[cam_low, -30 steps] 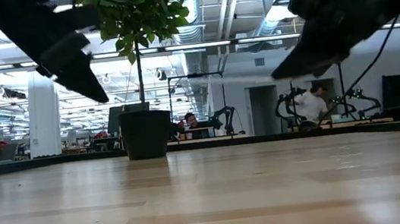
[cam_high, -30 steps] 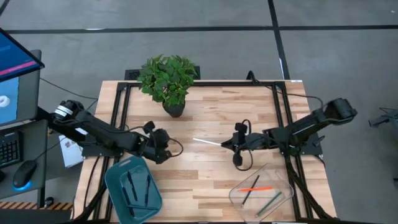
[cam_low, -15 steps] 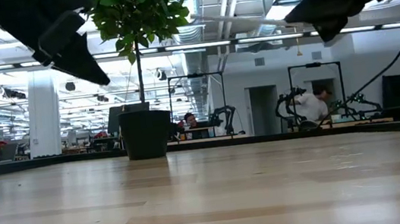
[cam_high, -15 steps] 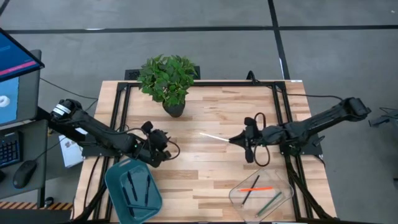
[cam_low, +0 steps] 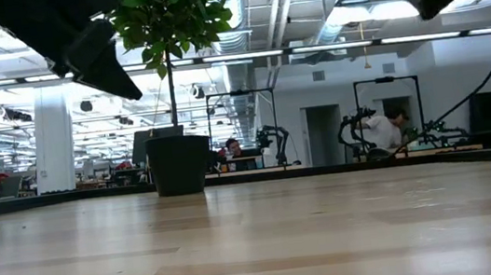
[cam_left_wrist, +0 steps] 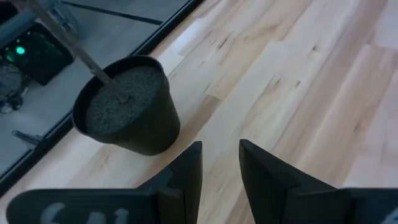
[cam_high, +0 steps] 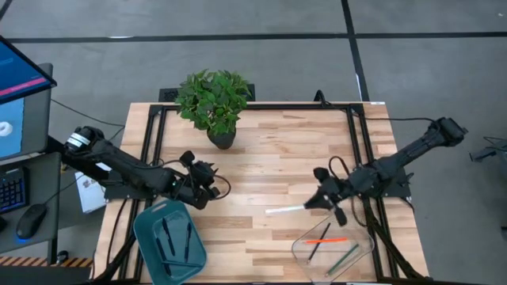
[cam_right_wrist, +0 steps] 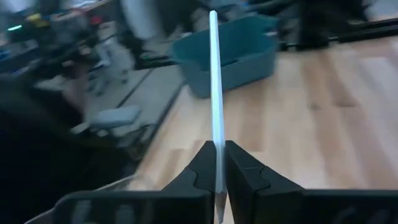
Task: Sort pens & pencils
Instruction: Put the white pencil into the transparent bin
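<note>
My right gripper hangs over the table's near right part, just beyond the clear container, and is shut on a white pen. The container holds an orange-red stick, a dark one and an olive one. Dark pens lie in the teal bin at the near left. My left gripper hovers beside the bin's far right corner, open by a narrow gap, with nothing between its fingers. My right gripper pinches the white pen near one end between its two fingers. The pen runs along the fingers and sticks out ahead of them toward the table's left. It is lifted clear of the table and roughly level.
A potted plant stands at the far middle of the table; its dark pot shows ahead of my left gripper. Bare wood lies between the bin and the container. A black frame runs along the table's edges.
My right gripper has carried the white pen from the table's middle toward the near edge and slightly right, ending close to the clear container. The pen stayed lifted, pointing toward the table's left. The gripper has stayed shut on it.
</note>
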Action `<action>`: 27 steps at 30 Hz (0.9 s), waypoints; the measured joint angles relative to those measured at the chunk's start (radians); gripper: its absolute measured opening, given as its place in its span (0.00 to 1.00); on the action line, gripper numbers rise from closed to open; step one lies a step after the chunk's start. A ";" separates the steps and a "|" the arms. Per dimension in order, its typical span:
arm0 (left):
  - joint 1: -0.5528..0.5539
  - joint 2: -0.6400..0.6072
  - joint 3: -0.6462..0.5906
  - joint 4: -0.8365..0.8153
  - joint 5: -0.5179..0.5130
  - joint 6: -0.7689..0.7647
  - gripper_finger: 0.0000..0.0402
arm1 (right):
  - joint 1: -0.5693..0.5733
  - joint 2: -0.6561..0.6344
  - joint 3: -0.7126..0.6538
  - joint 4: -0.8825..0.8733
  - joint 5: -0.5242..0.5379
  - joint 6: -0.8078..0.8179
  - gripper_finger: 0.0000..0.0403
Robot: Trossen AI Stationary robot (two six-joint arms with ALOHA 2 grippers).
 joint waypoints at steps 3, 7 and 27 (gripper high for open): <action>0.019 0.000 0.000 0.014 0.007 -0.001 0.24 | 0.080 -0.031 0.000 -0.065 -0.008 0.015 0.11; 0.030 0.000 0.000 0.036 0.019 -0.002 0.24 | 0.203 -0.049 0.000 -0.121 -0.006 0.074 0.11; 0.030 0.000 0.000 0.086 0.056 -0.015 0.24 | 0.747 -0.139 0.000 -0.433 0.411 0.485 0.11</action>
